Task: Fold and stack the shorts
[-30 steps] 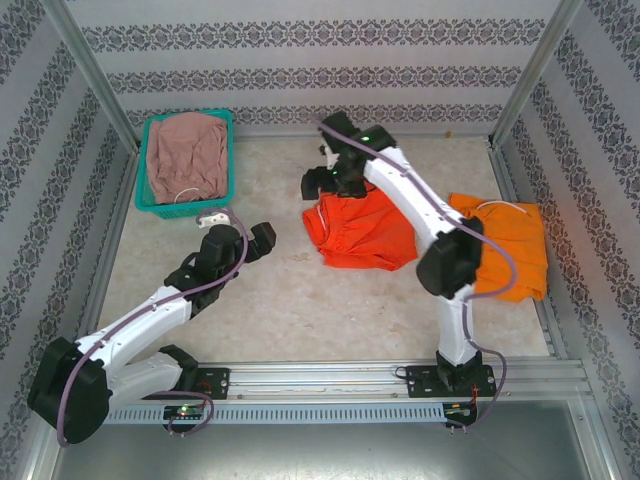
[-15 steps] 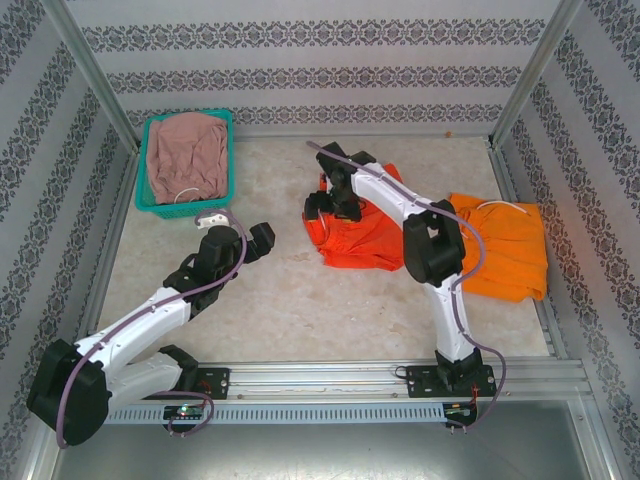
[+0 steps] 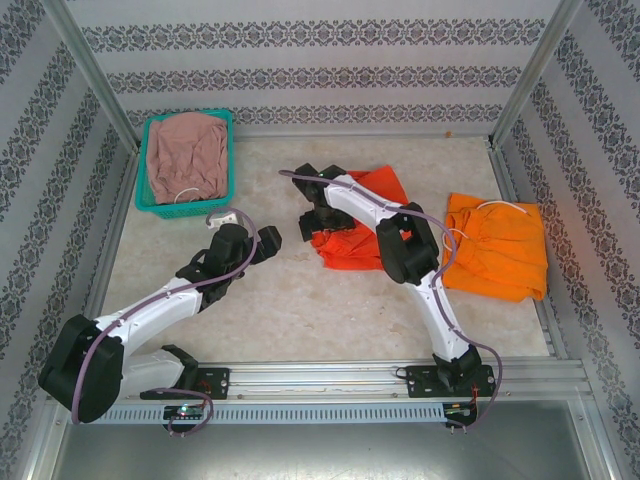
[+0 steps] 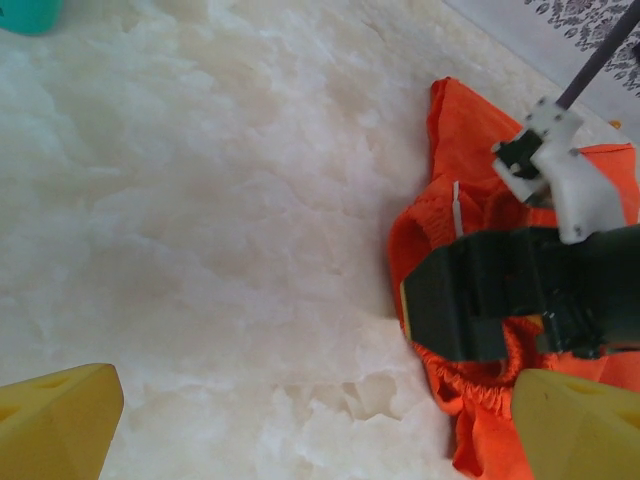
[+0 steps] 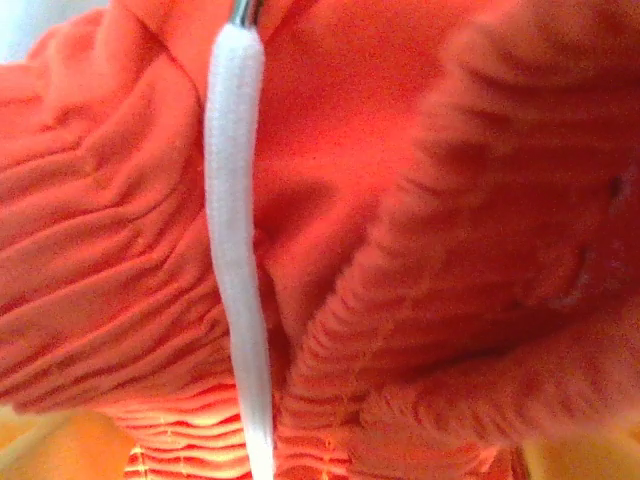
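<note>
The red-orange shorts (image 3: 368, 232) lie bunched mid-table. My right gripper (image 3: 318, 205) presses down on their left waistband edge, open, and the left wrist view shows its black body (image 4: 480, 300) on the gathered elastic. Up close, ribbed red-orange cloth (image 5: 420, 260) and a white drawstring (image 5: 238, 250) lie between the spread jaws of my right gripper (image 5: 310, 465). My left gripper (image 3: 264, 240) hovers open over bare table just left of these shorts, with nothing between the yellow fingers (image 4: 55, 420). The yellow-orange shorts (image 3: 500, 248) lie flat at the right. The dusty pink shorts (image 3: 188, 150) sit in the basket.
The teal mesh basket (image 3: 229, 172) stands at the back left, its corner (image 4: 25, 12) also in the left wrist view. Metal frame posts and patterned walls close in the pale marbled table (image 3: 280, 300) on three sides.
My right arm has folded in and its gripper has dropped forward onto the shorts' left edge; the red-orange cloth has bunched narrower. My left gripper has crept slightly right toward it.
</note>
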